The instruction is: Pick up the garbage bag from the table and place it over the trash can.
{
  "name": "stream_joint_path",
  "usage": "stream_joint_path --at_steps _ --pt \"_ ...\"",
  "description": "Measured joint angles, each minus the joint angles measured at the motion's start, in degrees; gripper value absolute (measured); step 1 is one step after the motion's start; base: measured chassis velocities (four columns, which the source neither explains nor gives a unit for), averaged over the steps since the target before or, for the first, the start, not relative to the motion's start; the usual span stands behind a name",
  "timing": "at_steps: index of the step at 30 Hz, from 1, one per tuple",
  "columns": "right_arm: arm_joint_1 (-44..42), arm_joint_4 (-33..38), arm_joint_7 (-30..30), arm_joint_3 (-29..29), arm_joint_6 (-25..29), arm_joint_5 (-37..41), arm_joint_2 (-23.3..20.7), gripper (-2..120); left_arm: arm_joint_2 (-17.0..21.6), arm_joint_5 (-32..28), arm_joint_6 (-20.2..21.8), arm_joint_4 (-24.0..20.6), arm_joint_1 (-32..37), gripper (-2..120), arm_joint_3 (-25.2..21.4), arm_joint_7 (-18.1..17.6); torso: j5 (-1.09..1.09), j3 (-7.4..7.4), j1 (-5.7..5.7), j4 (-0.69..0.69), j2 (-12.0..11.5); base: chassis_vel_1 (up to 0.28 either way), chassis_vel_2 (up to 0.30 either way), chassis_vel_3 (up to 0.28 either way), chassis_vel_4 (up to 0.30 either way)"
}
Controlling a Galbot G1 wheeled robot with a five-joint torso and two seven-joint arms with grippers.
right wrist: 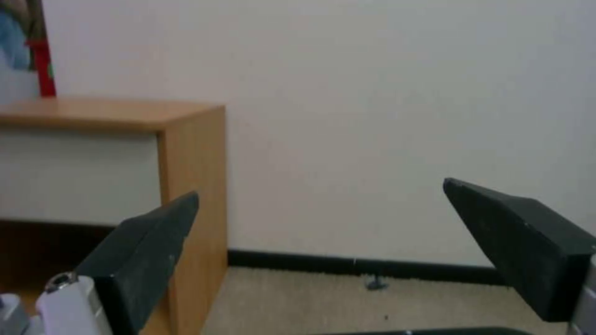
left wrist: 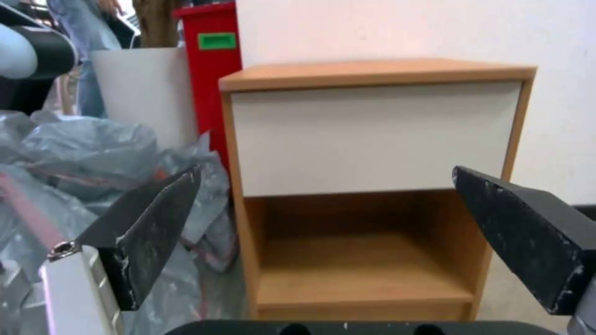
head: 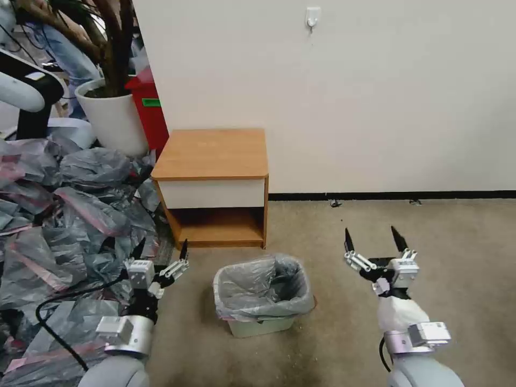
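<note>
A translucent grey garbage bag [head: 257,287] lines the cream trash can [head: 262,325] on the carpet, its rim folded over the can's edges. Behind the can stands the wooden table [head: 213,153] with a white drawer front, its top bare; it also fills the left wrist view as the table [left wrist: 372,139] and shows at the edge of the right wrist view as the table [right wrist: 111,139]. My left gripper [head: 161,248] hangs open to the left of the can. To the can's right my right gripper [head: 374,238] is open too. Nothing sits between either pair of fingers.
A big heap of grey-and-pink bags [head: 59,215] covers the floor on the left. A white plant pot [head: 113,121] and a red box [head: 148,110] stand behind it. A white wall [head: 349,91] with a black baseboard closes the back. Bare carpet [head: 457,247] lies to the right.
</note>
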Motion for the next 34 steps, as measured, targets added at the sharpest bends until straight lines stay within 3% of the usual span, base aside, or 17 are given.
stream_joint_path --at_steps 9,34 --pt "0.00 -1.40 -4.79 1.08 -2.92 1.15 0.48 100 -2.70 1.95 -1.54 1.83 -0.07 100 0.63 0.31 0.01 0.00 0.00 0.00 0.00 0.000 0.000 0.000 0.000" --pt "0.11 -1.40 -4.96 1.08 -2.99 1.51 0.46 100 -2.59 1.74 -1.28 1.86 -0.23 100 0.81 0.01 0.00 0.00 0.00 0.00 0.00 0.000 0.000 0.000 0.000"
